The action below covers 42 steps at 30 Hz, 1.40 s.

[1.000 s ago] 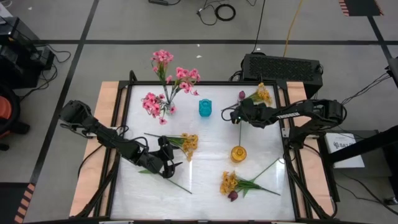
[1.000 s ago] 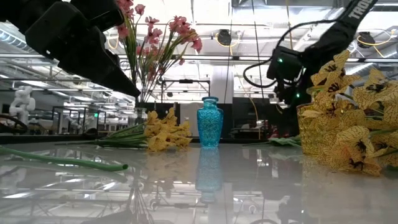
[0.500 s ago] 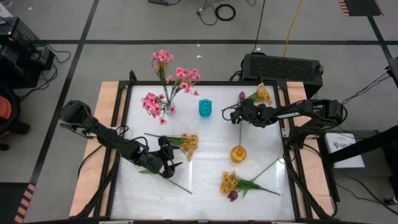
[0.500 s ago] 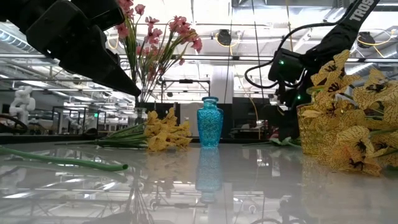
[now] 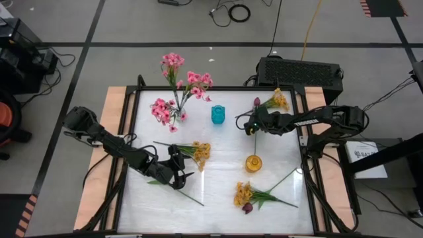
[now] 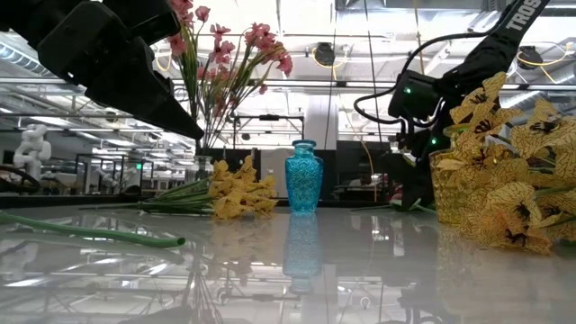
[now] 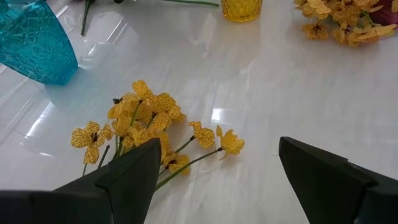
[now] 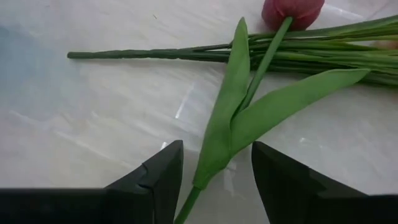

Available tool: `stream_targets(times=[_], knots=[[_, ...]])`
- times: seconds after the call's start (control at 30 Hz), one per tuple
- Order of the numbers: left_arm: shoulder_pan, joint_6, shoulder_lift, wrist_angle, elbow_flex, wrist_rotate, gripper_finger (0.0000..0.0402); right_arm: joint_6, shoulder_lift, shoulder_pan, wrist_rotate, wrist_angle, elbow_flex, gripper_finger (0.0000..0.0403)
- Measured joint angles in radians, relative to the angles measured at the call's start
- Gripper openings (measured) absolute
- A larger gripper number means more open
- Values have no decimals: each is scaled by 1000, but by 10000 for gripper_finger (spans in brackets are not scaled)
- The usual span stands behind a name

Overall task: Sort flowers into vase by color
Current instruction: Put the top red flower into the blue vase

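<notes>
Right tool [image 8: 211, 180]: its two dark fingers stand spread, one on either side of the long green stem and leaf [image 8: 227, 134] of a dark magenta tulip-like bloom [image 8: 292, 11] lying flat on the glossy white counter [image 5: 218, 158]; whether the fingers touch the stem cannot be told. Just ahead of this tool lies a bundle of thin green stems [image 8: 186, 55]; in the high view they lead to a yellow-orange spray [image 5: 277, 100] at the counter's far edge.

Left tool [image 7: 214, 171]: fingers spread wide, holding nothing, above the stems of a yellow-orange flower spray [image 7: 143, 121] that lies directly before and between them. Beyond this spray, ahead of the tool, stand a textured turquoise glass vase [image 7: 34, 43] and a small amber-yellow glass vase [image 7: 242, 9]; a third yellow spray [image 7: 339, 22] lies beside the amber vase.

Tall pink sprays [image 5: 177, 82] stand at the counter's far side, beside the turquoise vase.
</notes>
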Motion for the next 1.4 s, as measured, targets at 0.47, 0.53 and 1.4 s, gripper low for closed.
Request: stream_targets(times=[0.47, 0.53, 1.4], knots=[[0, 0, 0, 0, 0, 0, 331, -7, -1, 0, 4, 24, 0, 18], [0, 1, 0, -1, 0, 0, 331, -7, -1, 0, 15, 32, 0, 10], [34, 279, 0, 504, 1, 134, 331, -395, -615, 193, 8, 575, 0, 4]])
